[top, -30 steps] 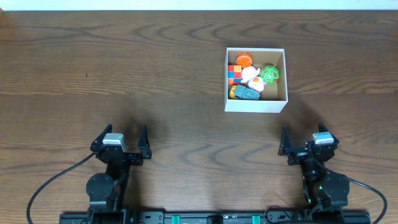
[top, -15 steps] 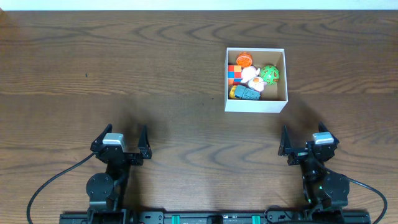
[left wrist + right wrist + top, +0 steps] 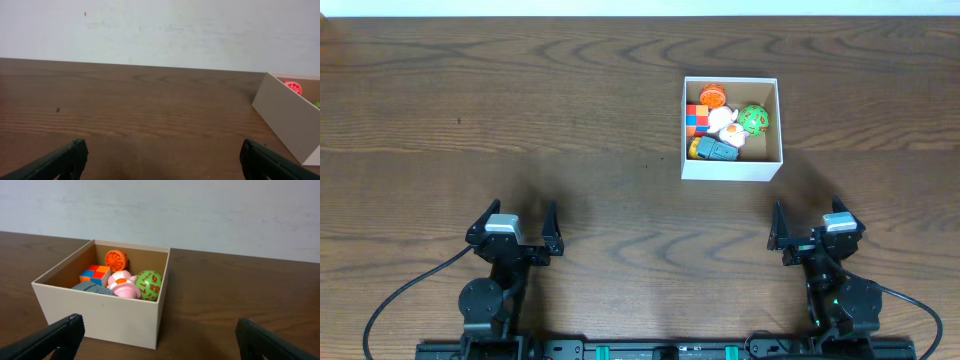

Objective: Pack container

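Note:
The container (image 3: 730,167), a square white-walled box with a brown inside, stands on the table right of centre. Inside lie an orange wheel-shaped toy, a green ball (image 3: 754,119), a colourful cube (image 3: 696,120), a white and pink toy (image 3: 725,125) and a blue-grey toy (image 3: 717,150). My left gripper (image 3: 524,210) rests open near the front edge, far left of the box. My right gripper (image 3: 806,210) is open too, just in front of the box. The right wrist view shows the container (image 3: 100,315) close ahead of the open gripper (image 3: 159,325). Bare wood lies ahead of the left gripper (image 3: 162,150).
The dark wooden table (image 3: 520,100) runs back to a white wall (image 3: 160,30). The container's side wall (image 3: 287,117) shows at the right edge of the left wrist view. Black cables (image 3: 400,300) curve along the front beside the arm bases.

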